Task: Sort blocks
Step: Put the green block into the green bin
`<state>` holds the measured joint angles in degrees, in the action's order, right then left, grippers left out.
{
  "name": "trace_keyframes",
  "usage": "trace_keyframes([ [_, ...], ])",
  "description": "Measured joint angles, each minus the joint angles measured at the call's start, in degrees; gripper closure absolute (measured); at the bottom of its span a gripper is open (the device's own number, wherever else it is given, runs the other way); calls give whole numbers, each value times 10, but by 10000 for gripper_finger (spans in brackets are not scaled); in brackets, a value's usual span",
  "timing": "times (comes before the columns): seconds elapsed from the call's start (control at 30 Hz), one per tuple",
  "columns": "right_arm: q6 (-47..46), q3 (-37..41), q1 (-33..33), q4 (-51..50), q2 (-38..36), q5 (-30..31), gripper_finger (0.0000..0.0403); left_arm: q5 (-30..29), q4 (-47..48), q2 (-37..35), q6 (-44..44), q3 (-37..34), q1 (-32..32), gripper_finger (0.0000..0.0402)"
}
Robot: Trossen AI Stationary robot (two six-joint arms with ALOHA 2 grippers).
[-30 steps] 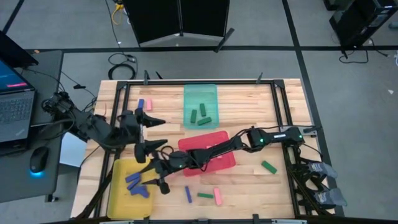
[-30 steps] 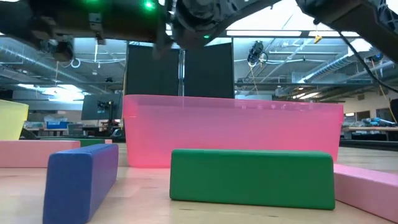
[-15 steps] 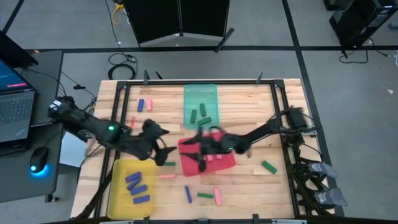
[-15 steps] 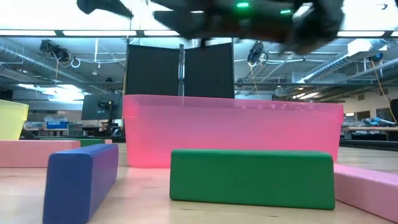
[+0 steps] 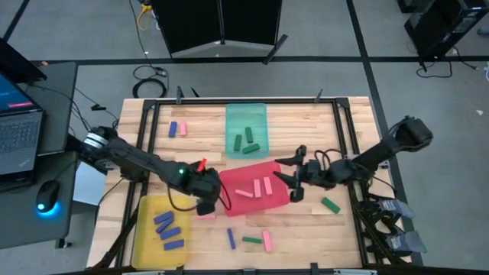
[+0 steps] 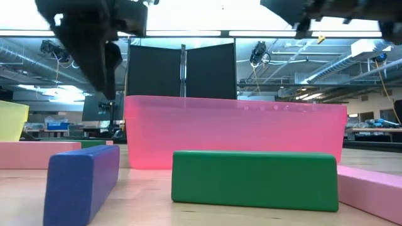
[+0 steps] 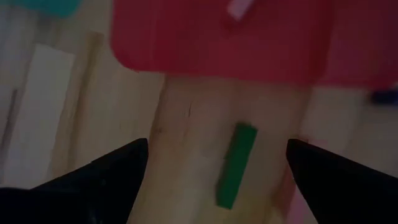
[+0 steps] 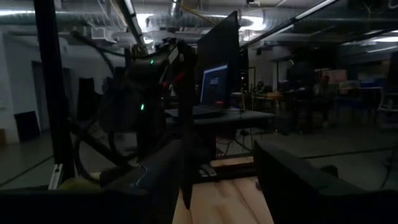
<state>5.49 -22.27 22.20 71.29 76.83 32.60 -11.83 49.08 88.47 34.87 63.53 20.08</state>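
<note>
My left gripper (image 5: 206, 202) hangs open, pointing down, just off the red tray's (image 5: 229, 200) near-left corner, above a loose pink block (image 5: 206, 216). In its wrist view a green block (image 7: 236, 165) lies on the wood between the spread fingers, untouched. My right gripper (image 5: 289, 174) is open and holds nothing; it points about level toward the table's left, over the red tray's right edge. Pink blocks (image 5: 254, 189) lie in the red tray, green ones (image 5: 246, 140) in the teal tray, and blue ones (image 5: 168, 229) in the yellow tray.
Loose blocks lie flat on the wood: blue (image 5: 231, 238), green (image 5: 252, 240) and pink (image 5: 267, 241) near the front edge, another green (image 5: 330, 204) at the right, and blue (image 5: 173, 128) and pink (image 5: 183, 128) at the far left. A black frame rims the table.
My right gripper has drawn back from over the yellow tray, across the red tray, toward the table's right edge, and now points about level. My left gripper has stayed near the red tray's near-left corner but tipped downward and sunk.
</note>
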Motion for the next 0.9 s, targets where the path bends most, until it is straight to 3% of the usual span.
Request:
trace_keyframes([
  [0.33,37,32,78,-2,-43,101,197,29,12,39,-45,-1,0,11],
  [0.7,52,32,103,-2,-43,133,197,56,-47,38,-17,-74,0,12],
  [0.9,53,32,103,-2,-43,145,197,63,-100,38,-14,-105,0,62],
])
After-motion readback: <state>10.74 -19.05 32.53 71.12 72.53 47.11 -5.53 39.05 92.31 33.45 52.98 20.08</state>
